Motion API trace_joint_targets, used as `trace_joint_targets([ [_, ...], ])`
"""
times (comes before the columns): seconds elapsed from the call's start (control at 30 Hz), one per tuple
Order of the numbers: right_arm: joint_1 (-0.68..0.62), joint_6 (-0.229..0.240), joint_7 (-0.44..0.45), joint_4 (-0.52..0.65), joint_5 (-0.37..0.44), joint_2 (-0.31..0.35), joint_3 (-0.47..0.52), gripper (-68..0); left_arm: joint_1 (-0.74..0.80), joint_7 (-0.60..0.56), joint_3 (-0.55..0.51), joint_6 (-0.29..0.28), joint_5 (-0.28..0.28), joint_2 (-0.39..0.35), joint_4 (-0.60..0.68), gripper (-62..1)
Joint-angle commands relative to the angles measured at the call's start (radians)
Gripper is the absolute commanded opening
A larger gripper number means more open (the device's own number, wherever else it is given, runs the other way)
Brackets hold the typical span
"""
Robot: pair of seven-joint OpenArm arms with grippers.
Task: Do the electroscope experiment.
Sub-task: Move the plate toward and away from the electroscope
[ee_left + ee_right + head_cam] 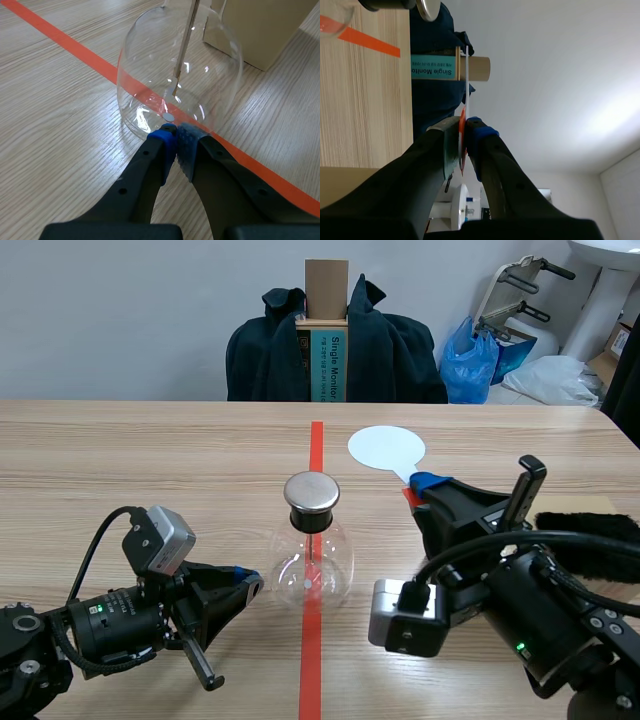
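Note:
A clear glass flask electroscope (312,565) with a round metal cap (311,493) stands on the orange tape line at the table's middle. In the left wrist view its thin metal rod (184,47) hangs inside the glass (145,65). My left gripper (250,585) is held low above the table, shut on nothing, its pads (163,141) just short of the flask's left side. My right gripper (425,483), turned on its side, is shut on the orange handle of a white round paddle (386,448), which lies flat just right of the flask's cap. The right wrist view shows the paddle (467,82) edge-on between the fingers.
A black fuzzy cloth (592,530) lies on a tan board (598,504) at the right, behind my right arm. A chair draped with a dark jacket (395,355) and holding a cardboard box (327,290) stands across the table. A blue bag (478,360) sits to the right of it.

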Motion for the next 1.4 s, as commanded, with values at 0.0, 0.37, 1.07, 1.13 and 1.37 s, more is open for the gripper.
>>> trace_joint_targets([
  [0.0,0.015,-0.010,0.019,0.005,0.003,0.006,0.009,-66.9,-0.016,-0.015,-0.001,-0.002,-0.007,-0.003,0.019,-58.2],
  [0.37,0.015,-0.010,0.185,0.005,0.003,0.006,0.009,-66.9,-0.016,-0.015,-0.001,-0.002,-0.007,-0.003,0.019,-58.2],
  [1.07,0.014,-0.010,0.286,0.005,0.003,0.006,0.009,-66.9,-0.016,-0.015,-0.001,-0.002,-0.007,-0.003,0.019,-58.2],
  [1.13,0.014,-0.010,0.286,0.005,0.003,0.006,0.009,-66.9,-0.016,-0.015,-0.001,-0.002,-0.007,-0.003,0.019,-58.2],
  [1.37,0.014,-0.010,0.243,0.005,0.003,0.006,0.009,-66.9,-0.016,-0.015,-0.001,-0.002,-0.007,-0.003,0.019,-58.2],
])
